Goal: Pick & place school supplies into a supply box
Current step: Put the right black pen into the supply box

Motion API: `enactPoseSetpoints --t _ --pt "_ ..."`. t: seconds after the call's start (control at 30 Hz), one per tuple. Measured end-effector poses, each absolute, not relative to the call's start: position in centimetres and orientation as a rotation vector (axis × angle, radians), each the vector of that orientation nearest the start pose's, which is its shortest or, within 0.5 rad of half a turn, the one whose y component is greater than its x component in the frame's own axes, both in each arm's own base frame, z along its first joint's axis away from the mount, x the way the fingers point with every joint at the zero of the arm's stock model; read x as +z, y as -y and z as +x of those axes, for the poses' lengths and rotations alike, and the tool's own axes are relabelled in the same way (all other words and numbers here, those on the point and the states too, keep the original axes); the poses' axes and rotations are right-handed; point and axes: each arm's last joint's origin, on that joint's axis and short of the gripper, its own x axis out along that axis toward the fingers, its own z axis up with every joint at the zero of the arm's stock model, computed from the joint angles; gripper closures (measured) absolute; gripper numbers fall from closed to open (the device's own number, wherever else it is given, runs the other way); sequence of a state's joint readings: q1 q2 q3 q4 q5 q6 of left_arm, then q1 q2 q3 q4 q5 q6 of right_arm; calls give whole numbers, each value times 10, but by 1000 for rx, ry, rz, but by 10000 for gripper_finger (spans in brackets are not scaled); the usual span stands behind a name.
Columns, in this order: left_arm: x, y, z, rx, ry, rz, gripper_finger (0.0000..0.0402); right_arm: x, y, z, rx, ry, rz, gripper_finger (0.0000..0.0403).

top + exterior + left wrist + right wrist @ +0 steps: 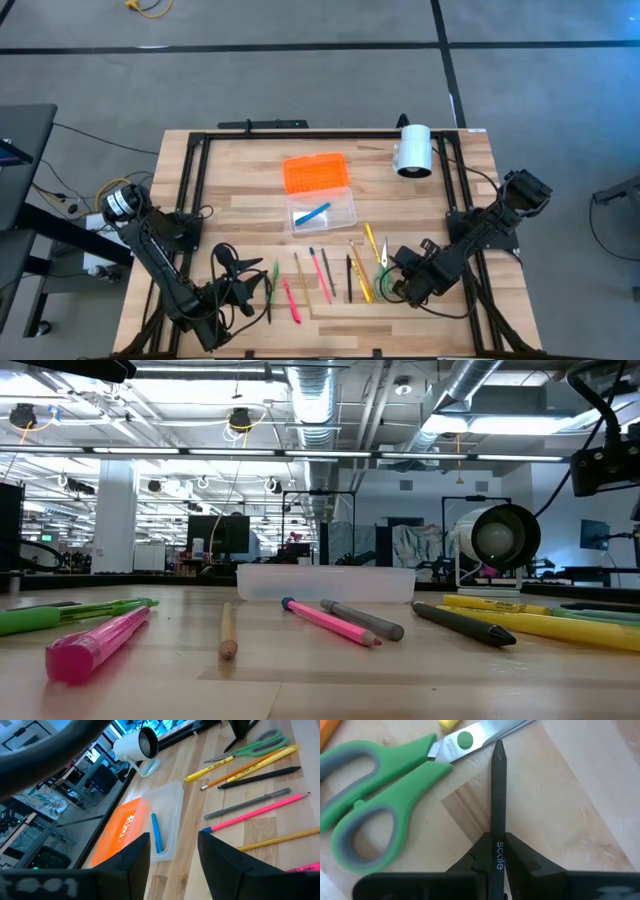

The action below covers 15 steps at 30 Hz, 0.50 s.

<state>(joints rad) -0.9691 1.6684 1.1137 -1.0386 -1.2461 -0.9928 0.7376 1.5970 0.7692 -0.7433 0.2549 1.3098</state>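
Note:
The supply box, a clear case with a blue pen inside, stands mid-table. Its orange lid lies against the box's far side. A row of pens and pencils lies flat on the wood near the front edge. Green-handled scissors lie flat at the row's right end. My right gripper points down, shut on a black pen, with the pen's tip beside the scissors' pivot. My left gripper hovers open at the row's left end, facing the box with nothing between its fingers. My right gripper comes from above with its fingers closed on the pen. The pen's tip meets the lower edge of the scissors' blade right beside the pivot. I cannot tell whether it touches the blade. The scissors lie flat on the table.
A white cylinder-shaped device stands at the far right of the table. A black frame runs along the table's edges. Bare wood lies between the box and the row of pens.

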Motion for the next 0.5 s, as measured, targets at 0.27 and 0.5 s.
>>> enactPoseSetpoints --t 0.27,0.5 --pt "211 218 183 488 -484 480 246 132 -154 180 -535 -1306 328 387" --pt "211 218 183 488 -484 480 246 132 -154 180 -536 -1303 327 372"
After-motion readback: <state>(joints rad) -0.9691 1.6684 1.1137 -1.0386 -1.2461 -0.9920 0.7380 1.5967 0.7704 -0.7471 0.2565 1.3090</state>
